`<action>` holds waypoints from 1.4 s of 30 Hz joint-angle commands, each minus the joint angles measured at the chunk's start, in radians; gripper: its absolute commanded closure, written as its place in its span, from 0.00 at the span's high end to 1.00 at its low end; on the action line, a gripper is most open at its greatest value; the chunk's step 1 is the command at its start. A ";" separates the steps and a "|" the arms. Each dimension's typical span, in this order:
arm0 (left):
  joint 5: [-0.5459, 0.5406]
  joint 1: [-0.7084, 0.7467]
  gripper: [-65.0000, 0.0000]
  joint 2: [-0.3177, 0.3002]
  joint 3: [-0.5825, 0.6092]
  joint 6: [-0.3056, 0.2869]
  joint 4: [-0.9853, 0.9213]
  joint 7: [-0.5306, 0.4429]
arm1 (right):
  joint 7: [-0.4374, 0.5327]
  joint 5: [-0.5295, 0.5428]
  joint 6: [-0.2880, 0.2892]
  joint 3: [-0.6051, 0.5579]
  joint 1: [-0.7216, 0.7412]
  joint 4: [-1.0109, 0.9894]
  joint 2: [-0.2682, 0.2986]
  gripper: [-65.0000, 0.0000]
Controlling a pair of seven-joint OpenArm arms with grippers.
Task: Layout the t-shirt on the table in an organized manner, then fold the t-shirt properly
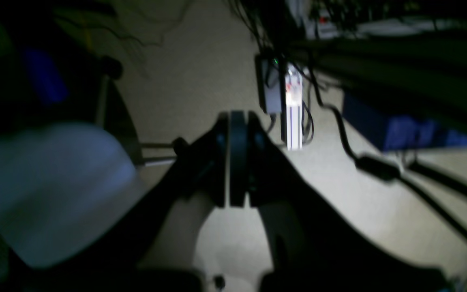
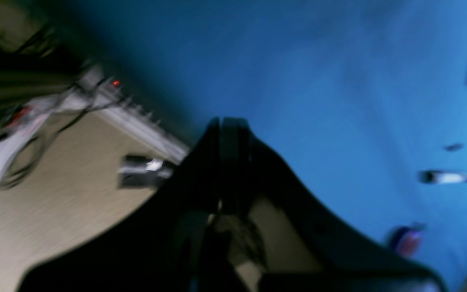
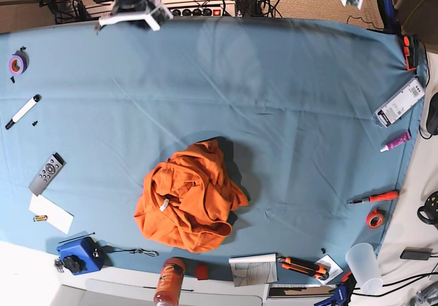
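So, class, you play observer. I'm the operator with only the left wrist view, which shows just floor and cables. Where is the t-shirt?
Observer: The t-shirt lies crumpled in a heap on the table, toward the lower edge of the base view.
Operator: Is anything holding it?
Observer: No. The right gripper is shut on nothing, by the table's edge, away from the shirt.
Operator: Does the neck label show?
Observer: Yes, a small white label shows on the heap's left part in the base view.

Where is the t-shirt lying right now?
In the base view the t-shirt lies crumpled on the table, low and left of centre, just above the orange bottle at the near edge.
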 commanded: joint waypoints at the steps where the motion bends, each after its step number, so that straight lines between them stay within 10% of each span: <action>1: 0.000 0.004 0.00 -0.002 -0.002 0.003 0.016 -0.035 | 0.008 -0.034 -0.007 0.002 0.010 0.020 0.006 0.00; 11: -0.001 -0.209 0.00 -0.002 -0.002 -0.030 0.016 -0.143 | 0.011 -0.223 -0.008 0.002 0.158 0.020 0.006 0.00; 19: -0.005 -0.336 0.34 -0.002 -0.001 -0.289 0.015 -0.288 | 0.000 -0.261 -0.024 0.002 0.206 0.020 0.003 0.01; 24: -0.005 -0.385 0.37 -0.002 -0.001 -0.301 0.015 -0.325 | 0.000 -0.275 -0.040 0.002 0.206 0.020 0.003 0.36; 27: -0.004 -0.414 0.37 -0.002 -0.001 -0.301 0.012 -0.325 | 0.051 -0.287 -0.082 0.002 0.206 0.020 0.003 0.38; 32: -0.003 -0.471 0.44 -0.002 -0.001 -0.301 -0.017 -0.325 | 0.036 -0.138 -0.138 0.002 0.311 0.018 0.001 0.38; 42: -0.004 -0.531 0.58 -0.002 -0.001 -0.302 -0.039 -0.325 | 0.115 0.069 -0.042 0.002 0.594 -0.015 -0.009 0.38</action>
